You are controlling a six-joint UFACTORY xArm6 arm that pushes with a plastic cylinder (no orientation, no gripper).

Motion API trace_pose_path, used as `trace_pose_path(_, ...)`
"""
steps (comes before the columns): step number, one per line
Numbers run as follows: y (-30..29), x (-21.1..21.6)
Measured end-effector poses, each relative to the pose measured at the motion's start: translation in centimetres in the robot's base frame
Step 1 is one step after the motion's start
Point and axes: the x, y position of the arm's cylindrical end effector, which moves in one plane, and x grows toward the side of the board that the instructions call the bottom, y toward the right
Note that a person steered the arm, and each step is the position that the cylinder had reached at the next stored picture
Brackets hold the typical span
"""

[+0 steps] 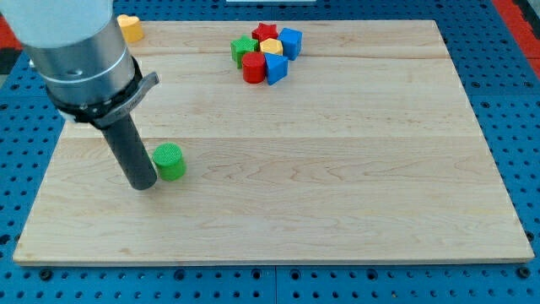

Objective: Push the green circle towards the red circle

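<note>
Nearest the camera, my tip (pixel 142 185) is resting on the tabletop (pixel 337 194), toward its left edge and nearer the bottom edge than the top. No pincer is fitted; the arm is ending in a plain dark rod, so no opening can be reported. Green circle (pixel 170 160) is sitting just to the right of my tip, touching it or nearly so. Red circle (pixel 253 69) is lying well apart, near the top edge, right of centre-left, within a tight cluster. Clustered with it are sitting a green block (pixel 243 47), a red star (pixel 267 33), a yellow block (pixel 271 46), a blue block (pixel 291 41) and another blue block (pixel 276 69). Another yellow block (pixel 130 28) is sitting at the top left corner.
</note>
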Motion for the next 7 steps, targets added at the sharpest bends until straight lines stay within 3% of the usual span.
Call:
trace_pose_path(3,3.7,-0.5)
trace_pose_path(7,7.2,-6.3)
